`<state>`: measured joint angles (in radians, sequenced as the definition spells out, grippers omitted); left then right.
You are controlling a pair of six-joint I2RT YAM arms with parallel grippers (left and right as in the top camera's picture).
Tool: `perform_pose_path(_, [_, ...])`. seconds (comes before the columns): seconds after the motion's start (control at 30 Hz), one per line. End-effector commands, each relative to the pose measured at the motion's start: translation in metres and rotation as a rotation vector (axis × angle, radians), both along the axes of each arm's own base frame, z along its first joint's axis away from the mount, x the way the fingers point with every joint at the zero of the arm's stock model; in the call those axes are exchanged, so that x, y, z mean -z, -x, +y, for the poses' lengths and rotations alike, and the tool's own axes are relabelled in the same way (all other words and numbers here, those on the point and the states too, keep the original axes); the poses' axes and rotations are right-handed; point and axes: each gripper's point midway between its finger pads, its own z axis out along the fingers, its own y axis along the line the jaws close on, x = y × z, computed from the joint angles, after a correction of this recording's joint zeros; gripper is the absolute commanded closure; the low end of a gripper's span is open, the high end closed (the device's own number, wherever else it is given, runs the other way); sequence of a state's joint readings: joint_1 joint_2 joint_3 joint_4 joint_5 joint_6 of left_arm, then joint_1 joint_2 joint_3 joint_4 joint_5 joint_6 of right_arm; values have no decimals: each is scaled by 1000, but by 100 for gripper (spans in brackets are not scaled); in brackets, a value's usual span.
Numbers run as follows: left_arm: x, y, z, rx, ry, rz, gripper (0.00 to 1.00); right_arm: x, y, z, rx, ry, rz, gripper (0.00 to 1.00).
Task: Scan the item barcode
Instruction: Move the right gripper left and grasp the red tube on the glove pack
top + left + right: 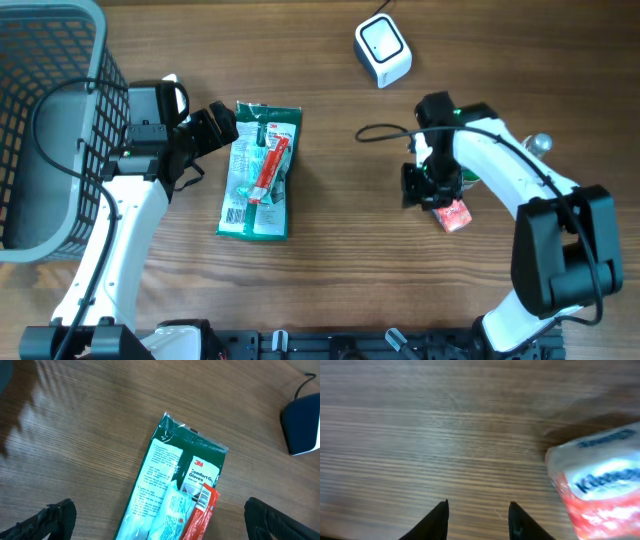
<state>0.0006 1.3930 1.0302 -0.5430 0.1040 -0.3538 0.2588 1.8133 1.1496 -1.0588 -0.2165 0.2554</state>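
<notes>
A green 3M gloves pack lies flat left of centre, with a red and white packet on top of it. My left gripper hovers at the pack's upper left corner, wide open and empty. In the left wrist view the pack and the red packet fill the space between the fingers of that gripper. The white scanner stands at the back. My right gripper is partly open over bare wood, and a red Kleenex packet lies just right of it.
A grey wire basket fills the far left. A black cable runs across the wood from the right arm. A green item shows partly under the right arm, and a small silver object sits behind it.
</notes>
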Motion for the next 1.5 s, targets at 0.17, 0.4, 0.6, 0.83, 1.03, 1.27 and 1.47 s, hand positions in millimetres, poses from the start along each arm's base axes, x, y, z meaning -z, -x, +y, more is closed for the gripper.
perform_pose_path(0.17, [-11, -3, 0, 7, 5, -29, 0, 16, -2, -67, -84, 370, -70, 60])
perform_pose_path(0.4, [-11, -3, 0, 7, 5, -29, 0, 11, -17, -63, -65, 359, -119, 61])
perform_pose_path(0.6, [-11, -3, 0, 7, 5, -29, 0, -40, -48, 26, -15, -66, -182, 62])
perform_pose_path(0.83, [-11, -3, 0, 7, 5, -29, 0, -86, -74, 136, 3, -511, -297, 0])
perform_pose_path(1.03, [-11, -3, 0, 7, 5, -29, 0, -108, -96, 176, 74, -616, -393, 14])
perform_pose_path(1.27, [-11, -3, 0, 7, 5, -29, 0, -113, -88, 227, 20, -672, -449, 29])
perform_pose_path(1.47, [-11, -3, 0, 7, 5, -29, 0, -94, -29, 276, -91, -658, -352, 55])
